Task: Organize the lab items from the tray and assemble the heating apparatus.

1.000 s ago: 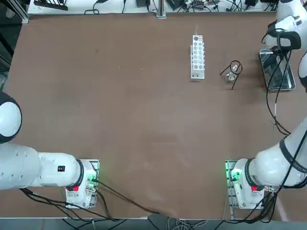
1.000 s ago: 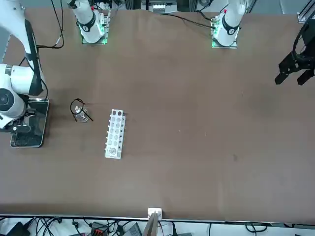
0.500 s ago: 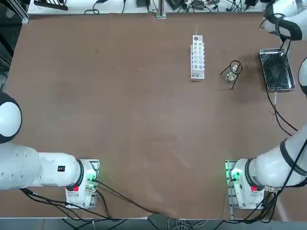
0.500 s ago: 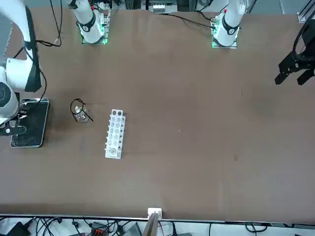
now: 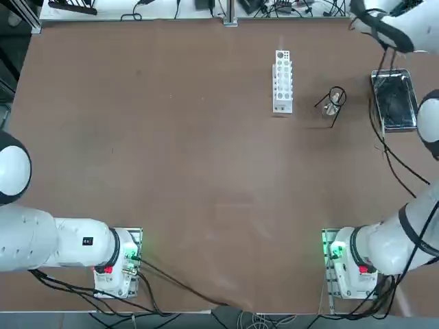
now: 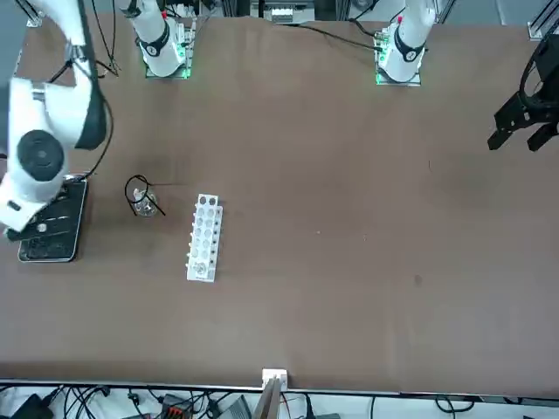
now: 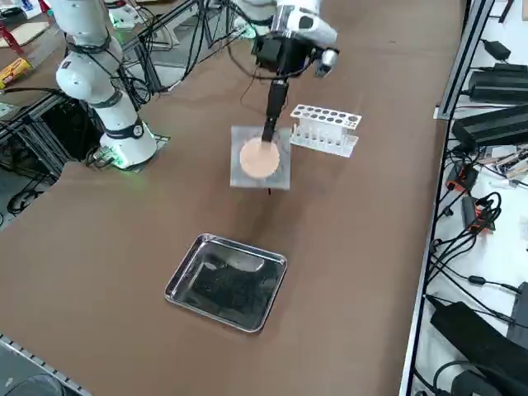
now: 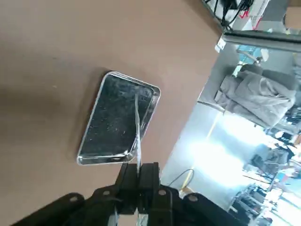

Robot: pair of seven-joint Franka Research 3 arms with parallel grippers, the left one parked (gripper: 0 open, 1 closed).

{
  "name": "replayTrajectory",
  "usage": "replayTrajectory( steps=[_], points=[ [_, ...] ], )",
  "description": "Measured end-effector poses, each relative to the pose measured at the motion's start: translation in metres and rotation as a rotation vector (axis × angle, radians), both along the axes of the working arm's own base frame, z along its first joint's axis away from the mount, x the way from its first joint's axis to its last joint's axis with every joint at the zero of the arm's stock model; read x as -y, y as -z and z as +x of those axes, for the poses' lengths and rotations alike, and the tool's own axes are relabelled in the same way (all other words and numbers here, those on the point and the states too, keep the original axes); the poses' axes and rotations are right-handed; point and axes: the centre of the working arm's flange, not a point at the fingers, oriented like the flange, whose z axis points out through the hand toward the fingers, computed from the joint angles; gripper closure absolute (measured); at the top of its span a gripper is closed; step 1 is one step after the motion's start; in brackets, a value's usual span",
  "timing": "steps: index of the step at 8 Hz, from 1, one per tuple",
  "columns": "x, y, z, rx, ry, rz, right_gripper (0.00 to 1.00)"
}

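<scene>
1. We see the right claw (image 7: 269, 132) raised above the table (image 7: 346, 247), its fingers pressed together on the top edge of the grey mesh square (image 7: 261, 158) with its tan round centre, which hangs below them clear of the surface.
2. In the wrist view the mesh shows edge-on as a thin pale line (image 8: 137, 136) running out from the pinched fingers (image 8: 128, 181), with the tray (image 8: 89, 149) on the table beyond it.
3. The shiny metal tray (image 7: 186, 275) lies on the table at the near side of the side view, well apart from the hanging mesh; its floor looks dark and speckled (we cannot make out any item in it).
4. The black wire ring tripod (image 5: 336, 94) stands over the small clear burner (image 5: 332, 107), between the white rack (image 5: 282, 81) and the tray (image 5: 410, 86) in the top view.
5. From the side camera the hanging mesh covers the tripod and burner, so we cannot see them there.
6. The white rack (image 7: 325, 129) with rows of holes sits just to the right of the claw in that view, apart from the mesh.
7. Cables and black boxes (image 7: 495, 124) lie along the table's far edge.
</scene>
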Motion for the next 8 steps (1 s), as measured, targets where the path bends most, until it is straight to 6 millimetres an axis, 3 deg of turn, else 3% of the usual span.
replayTrajectory(
  steps=[2, 4, 8],
  points=[
    [-0.063, 0.006, -0.011, 0.051, 0.007, -0.079, 0.98],
    [-0.115, 0.029, -0.023, 0.096, 0.019, -0.175, 0.98],
    [-0.178, 0.108, -0.048, 0.168, 0.081, -0.356, 0.98]
  ],
)
